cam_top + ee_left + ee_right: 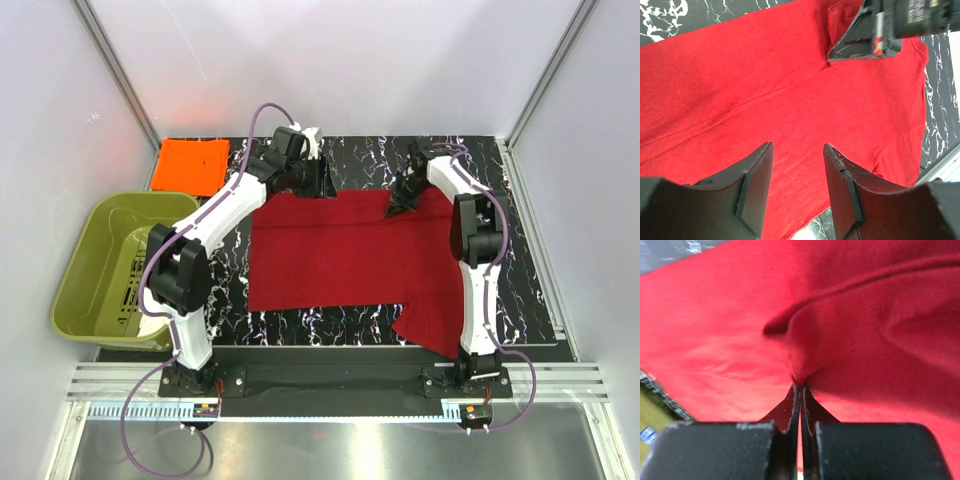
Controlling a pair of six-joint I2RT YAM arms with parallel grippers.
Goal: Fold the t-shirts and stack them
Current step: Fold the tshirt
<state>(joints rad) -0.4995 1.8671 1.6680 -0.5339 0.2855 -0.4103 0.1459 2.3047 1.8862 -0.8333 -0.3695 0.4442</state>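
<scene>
Crimson t-shirt [340,255] lies flat on the marbled mat [520,290], one sleeve near the right arm's base. At its far edge, right gripper [799,386] is clamped on a pinch of red cloth; left gripper [797,150] is over the same edge, well in from the far-left corner, jaws apart, nothing in them. Orange t-shirt [190,165] sits folded far left, beyond the olive tub [80,270].

This is a robot test cell in a lab. Plain white panels [350,70] set in metal frame posts [118,75] close in the bench [350,325] behind and at both sides. Two white robot arms [205,232] trailing purple cables [123,430] are bolted to a metal rail [560,380] at the bench's near edge.
</scene>
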